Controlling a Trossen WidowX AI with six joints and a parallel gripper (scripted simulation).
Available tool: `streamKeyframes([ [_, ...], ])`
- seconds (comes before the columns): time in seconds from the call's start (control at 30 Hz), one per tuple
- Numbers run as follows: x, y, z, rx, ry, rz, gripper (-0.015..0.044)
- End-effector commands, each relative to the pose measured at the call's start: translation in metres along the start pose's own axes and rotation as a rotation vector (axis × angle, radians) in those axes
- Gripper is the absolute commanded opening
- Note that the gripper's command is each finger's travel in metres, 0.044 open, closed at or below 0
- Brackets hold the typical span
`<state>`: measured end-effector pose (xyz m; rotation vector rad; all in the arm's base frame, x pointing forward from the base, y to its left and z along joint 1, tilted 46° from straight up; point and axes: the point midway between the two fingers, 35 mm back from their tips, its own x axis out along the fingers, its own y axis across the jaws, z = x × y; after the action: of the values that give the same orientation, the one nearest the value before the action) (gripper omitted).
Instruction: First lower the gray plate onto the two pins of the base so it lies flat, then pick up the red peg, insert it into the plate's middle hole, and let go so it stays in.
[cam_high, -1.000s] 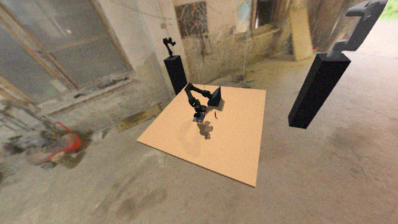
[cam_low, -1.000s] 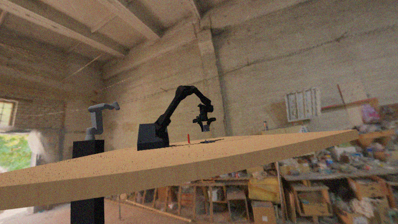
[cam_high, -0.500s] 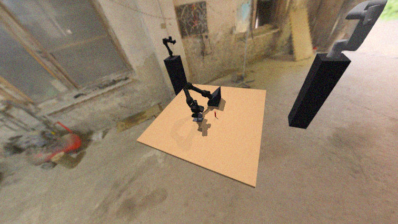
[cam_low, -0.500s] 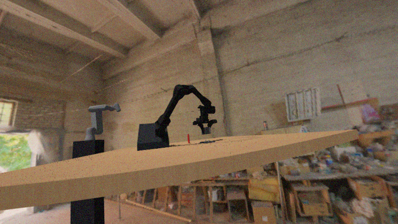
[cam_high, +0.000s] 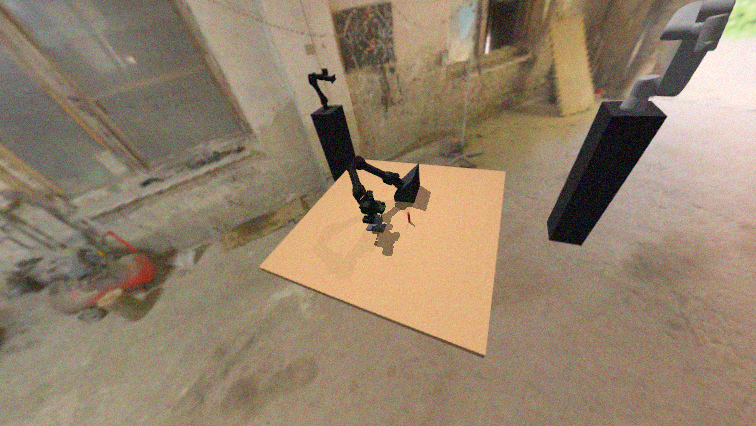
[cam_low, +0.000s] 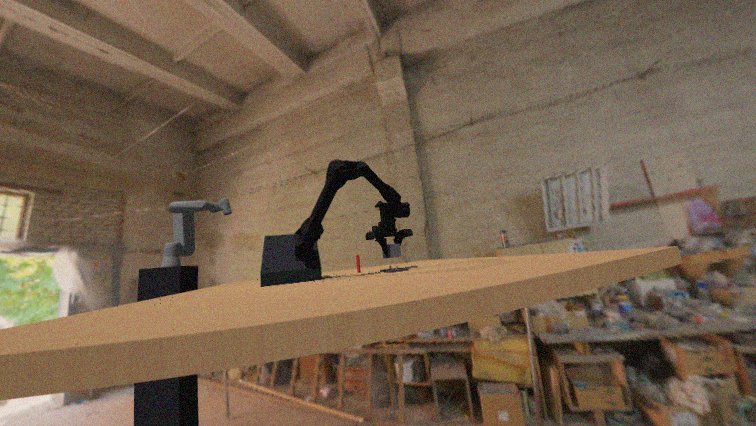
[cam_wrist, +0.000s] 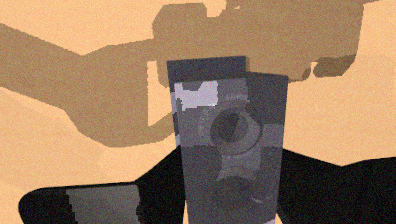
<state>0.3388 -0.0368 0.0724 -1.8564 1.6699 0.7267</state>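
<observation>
My gripper is shut on the gray plate, one finger at each long side. The plate is held over the dark gray base, with a gap between them in the exterior view. In the wrist view a strip of the base shows past the plate's far end, shifted left of it; the plate hides the rest. The base's pins cannot be made out. The red peg stands upright between the base and the arm's mount; it is outside the wrist view.
The wooden table top carries the arm's dark wedge-shaped mount block behind the peg. Two other arms stand on black pillars off the table. The arm's shadow falls around the base.
</observation>
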Motion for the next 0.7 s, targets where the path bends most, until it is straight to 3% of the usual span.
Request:
streamKeyframes([
  [0.0,0.0,0.0,-0.001,-0.002,0.004,-0.003,0.0],
  [0.67,0.016,-0.001,-0.002,-0.002,0.005,-0.003,0.0],
])
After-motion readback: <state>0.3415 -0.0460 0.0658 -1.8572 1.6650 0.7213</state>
